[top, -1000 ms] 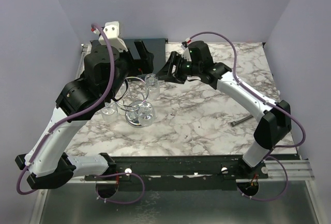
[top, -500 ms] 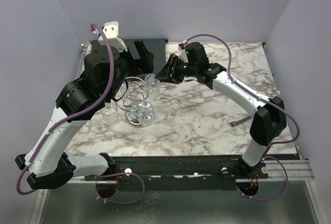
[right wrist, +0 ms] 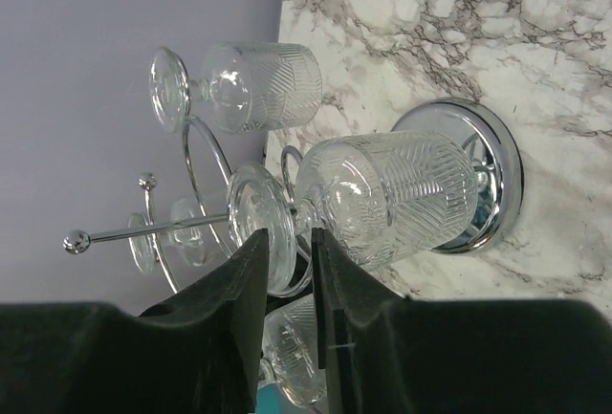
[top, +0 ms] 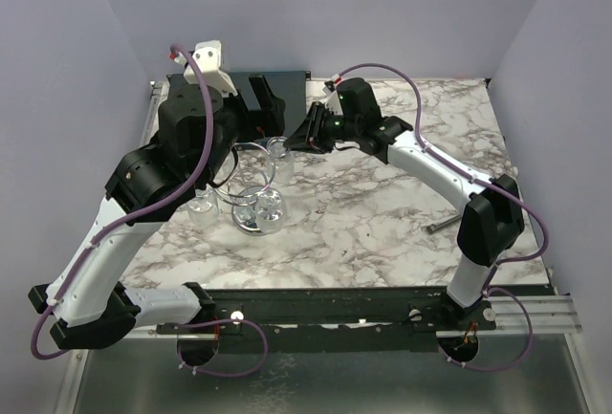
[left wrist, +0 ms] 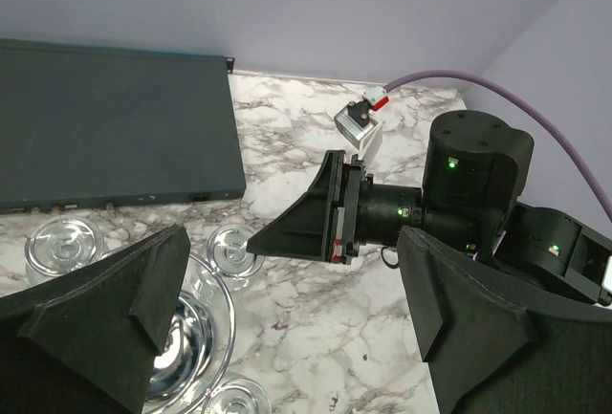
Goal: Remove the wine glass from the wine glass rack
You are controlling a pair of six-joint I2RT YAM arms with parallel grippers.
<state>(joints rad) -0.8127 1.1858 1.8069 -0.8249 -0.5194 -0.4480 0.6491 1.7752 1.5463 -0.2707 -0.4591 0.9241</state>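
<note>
Right end effector, narrowly parted, just right of the wine glass stem; nudging could topple the wine glass rack.

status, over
Left gripper open above chrome wire rack. Right gripper barely open at stem of clear ribbed wine glass; glass hangs on rack. Other glasses close by.

Count's in: four wine glasses, all on one wine glass rack. At twelve o'clock of it, one dark flat box. Out at three o'clock, one short metal bar.
</note>
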